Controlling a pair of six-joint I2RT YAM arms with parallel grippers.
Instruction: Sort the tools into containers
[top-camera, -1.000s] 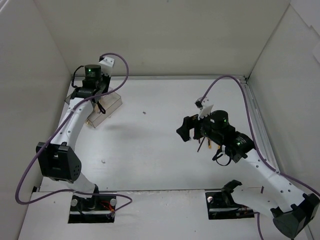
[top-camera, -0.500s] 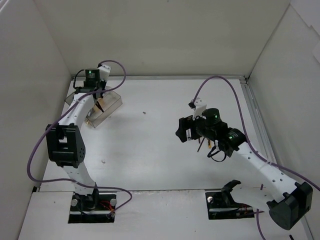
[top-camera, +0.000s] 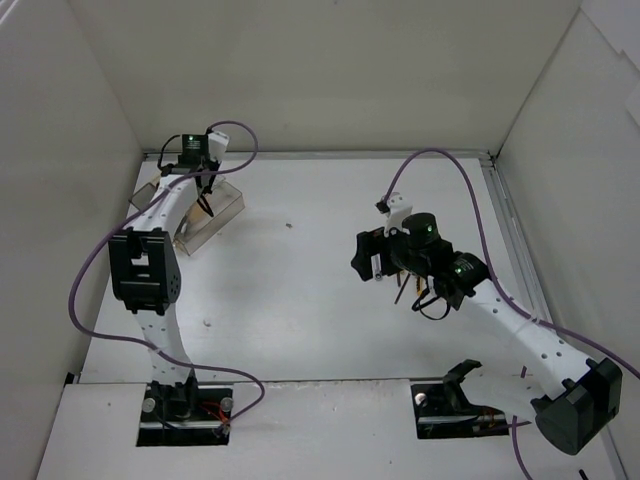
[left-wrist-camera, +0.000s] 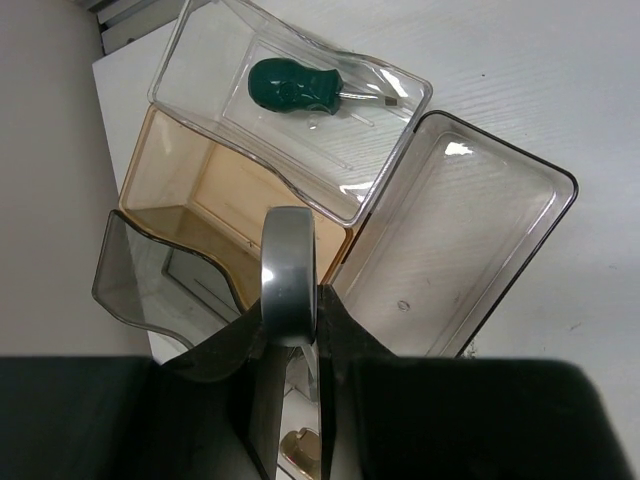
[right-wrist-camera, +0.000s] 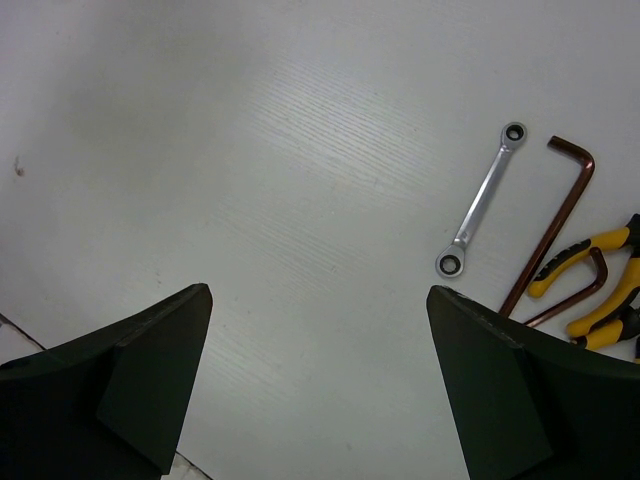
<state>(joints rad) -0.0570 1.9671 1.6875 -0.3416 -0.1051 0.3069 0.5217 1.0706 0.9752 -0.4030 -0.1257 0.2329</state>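
My left gripper (left-wrist-camera: 300, 300) is shut on a silver metal tool (left-wrist-camera: 288, 262), seen edge-on with a rounded end, held above the containers (left-wrist-camera: 470, 230). A green-handled screwdriver (left-wrist-camera: 295, 86) lies in the clear box; the brown-tinted box (left-wrist-camera: 200, 190) and the dark-rimmed box beside it hold nothing I can see. In the top view the left gripper (top-camera: 203, 198) hangs over the containers (top-camera: 222, 208) at the back left. My right gripper (right-wrist-camera: 320, 330) is open and empty above bare table. A silver wrench (right-wrist-camera: 482, 200), brown L-shaped rods (right-wrist-camera: 560, 215) and yellow-handled pliers (right-wrist-camera: 598, 272) lie to its right.
White walls enclose the table on three sides. In the top view the right gripper (top-camera: 370, 258) sits mid-table, with the loose tools (top-camera: 405, 290) partly hidden under its wrist. Purple cables loop over both arms. A metal rail (top-camera: 515, 240) runs along the right edge.
The left arm's elbow has swung up and in, and its wrist has shifted slightly right over the containers. The right gripper has come down a little.
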